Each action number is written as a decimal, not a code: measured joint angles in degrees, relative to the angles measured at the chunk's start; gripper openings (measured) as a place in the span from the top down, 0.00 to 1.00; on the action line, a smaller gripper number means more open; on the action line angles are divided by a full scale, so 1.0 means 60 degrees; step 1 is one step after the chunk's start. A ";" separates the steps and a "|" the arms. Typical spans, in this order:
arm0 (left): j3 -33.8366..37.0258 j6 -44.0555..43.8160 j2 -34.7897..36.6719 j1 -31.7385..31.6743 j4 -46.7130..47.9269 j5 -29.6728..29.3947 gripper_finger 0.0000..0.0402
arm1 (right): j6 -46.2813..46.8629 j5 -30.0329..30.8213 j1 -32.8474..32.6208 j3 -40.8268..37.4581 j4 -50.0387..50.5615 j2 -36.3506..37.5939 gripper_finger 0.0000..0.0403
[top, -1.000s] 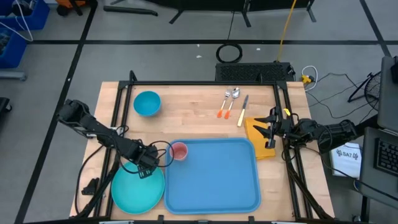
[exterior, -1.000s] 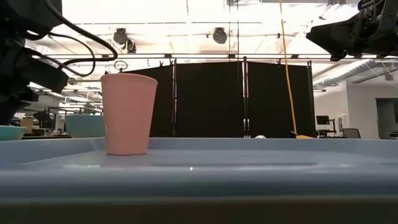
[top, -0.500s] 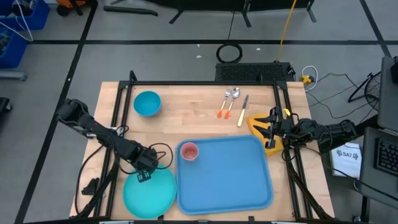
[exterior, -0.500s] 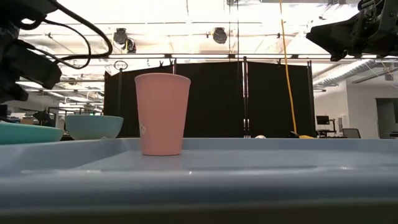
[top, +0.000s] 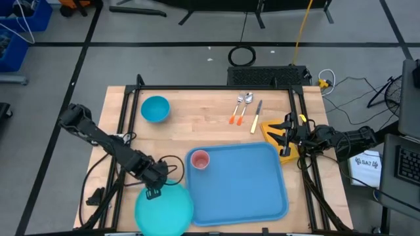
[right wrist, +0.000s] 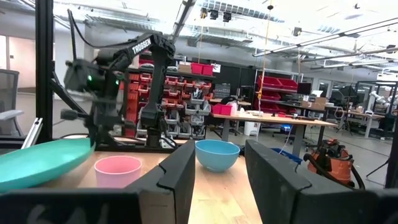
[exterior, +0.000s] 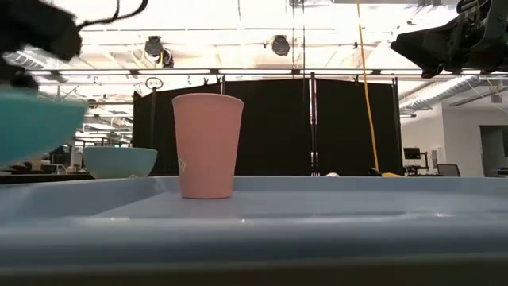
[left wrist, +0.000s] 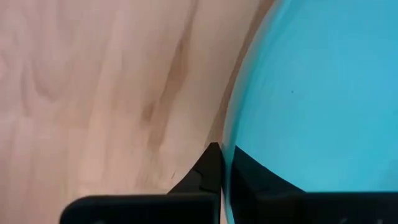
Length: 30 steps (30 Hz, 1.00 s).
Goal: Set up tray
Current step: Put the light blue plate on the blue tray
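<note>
The tray [top: 239, 183] is lying flat on the near half of the wooden table [top: 197, 118], toward the right side. It is holding 1 thing: a pink cup [top: 199, 160] standing upright in its far-left corner, mouth up, with nothing visible inside. In the low view the cup [exterior: 207, 144] is standing on the tray's floor behind the near rim [exterior: 254, 238].

The left gripper [top: 155, 185] is sitting just left of the tray's near-left part, its fingers [left wrist: 205, 177] pinching the rim of the round teal plate [top: 164, 207]. The plate [exterior: 32, 123] is riding tilted above the table, and its edge is reaching the tray's left rim from above. Nothing is lying on the plate [left wrist: 311, 99].

A teal bowl [top: 155, 108] is resting at the far-left of the table, well apart from the tray, looking bare inside.

The right gripper [top: 283, 134] is waiting at the table's right edge over a yellow cloth [top: 270, 139], fingers [right wrist: 177, 171] spread apart and holding nothing. 3 utensils [top: 244, 111], 2 of them orange-handled, are lying beyond the tray.
</note>
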<state>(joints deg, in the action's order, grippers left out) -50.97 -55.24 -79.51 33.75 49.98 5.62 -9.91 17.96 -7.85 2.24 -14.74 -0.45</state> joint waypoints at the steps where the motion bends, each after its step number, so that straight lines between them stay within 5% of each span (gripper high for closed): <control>1: -0.0184 0.0004 -0.0006 -0.0010 0.0007 -0.0289 0.98 | 0.0000 0.0000 -0.0001 0.0000 0.0000 0.0000 0.68; 12: -0.1518 0.0807 -0.0006 -0.0307 -0.0219 -0.1839 0.98 | 0.0000 0.0000 0.0003 0.0004 -0.0004 0.0000 0.68; 21: -0.1543 0.3084 -0.0524 -0.1368 -0.3562 -0.3359 0.98 | 0.0000 -0.0004 -0.0001 0.0002 -0.0020 0.0000 0.68; 30: -0.1767 0.5726 -0.2387 -0.2573 -0.6442 -0.2347 0.98 | 0.0029 -0.0004 -0.0001 0.0002 -0.0073 0.0000 0.68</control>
<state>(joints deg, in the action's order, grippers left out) -61.57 -20.88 -93.84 18.31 11.32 -8.47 -9.74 17.93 -7.86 2.25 -15.18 -0.45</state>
